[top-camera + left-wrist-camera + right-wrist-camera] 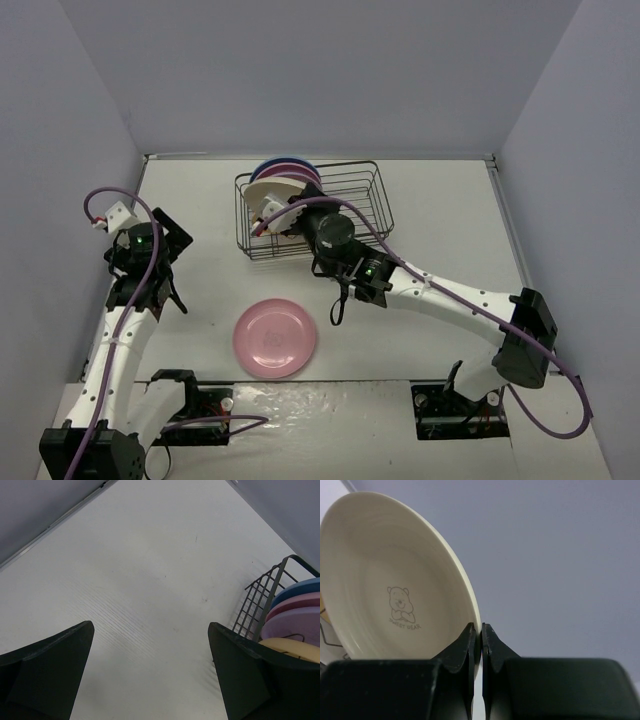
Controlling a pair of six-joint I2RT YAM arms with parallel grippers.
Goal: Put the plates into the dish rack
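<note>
The right gripper (481, 636) pinches the rim of the cream plate (395, 580) (a small bear printed at its centre), holding it on edge at the left end of the dish rack (350, 205). It is beside the blue plate (300, 586), pink plate (305, 601), purple plate (295, 625) and yellow plate (295, 650) standing there. A second pink plate (275, 338) lies flat on the table (450, 230), nearer than the rack. The left gripper (150, 630) hangs left of the rack, fingers spread wide and holding nothing.
</note>
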